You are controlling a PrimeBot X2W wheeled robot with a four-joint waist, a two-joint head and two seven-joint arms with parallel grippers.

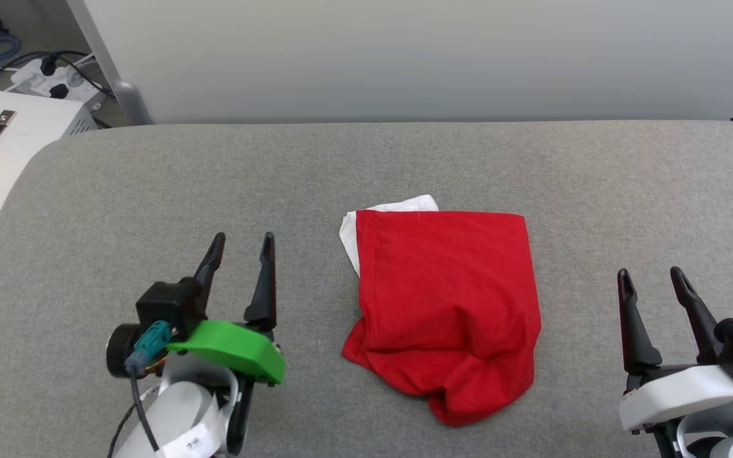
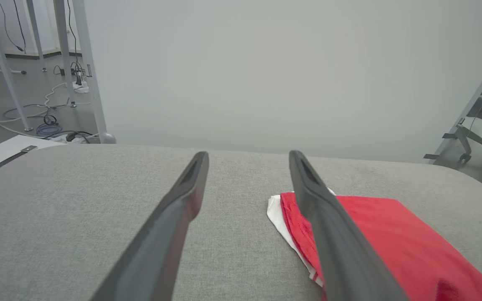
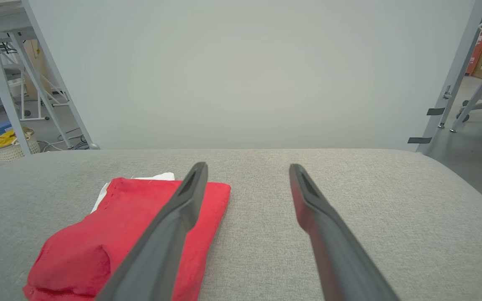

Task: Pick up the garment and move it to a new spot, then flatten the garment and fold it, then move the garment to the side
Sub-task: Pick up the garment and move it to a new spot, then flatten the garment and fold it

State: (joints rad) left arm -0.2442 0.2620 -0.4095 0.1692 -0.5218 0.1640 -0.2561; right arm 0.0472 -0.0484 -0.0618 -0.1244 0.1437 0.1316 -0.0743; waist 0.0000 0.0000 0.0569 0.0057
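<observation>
Centre of frame, head view: the garment (image 1: pixel 446 305) is lying as a rough red rectangle on the grey padded tabletop (image 1: pixel 150 184), nothing touching it. A white sleeve (image 1: pixel 404 205) is poking out at its upper-left corner. The lower edge is bunching into a lump toward bottom centre, so the fold isn't looking tidy.

Lower left of frame, the left gripper (image 1: pixel 242 240) is sitting near the cloth's left edge but apart from it, fingers spread, nothing btwn them. Lower right, the right gripper (image 1: pixel 649 275) is sitting further off the right edge, fingers likewise spread, empty. A white box (image 1: pixel 4 146) is sitting upper left, off the table.

My read: fold looking done, move-to-side step remaining.

Risks going fwd:
- fingers catching the top layer only, so the stack is peeling open on the drag. Cause: soft multi-layer cloth, thin fingers.
- pulling from one side only, so the bundle is rotating or smearing. Cause: textured tabletop gripping the bottom layer.
- gripping at the lump, so the loose hem is spilling out.
- sleeve trailing and snagging, undoing the upper-left corner.
</observation>
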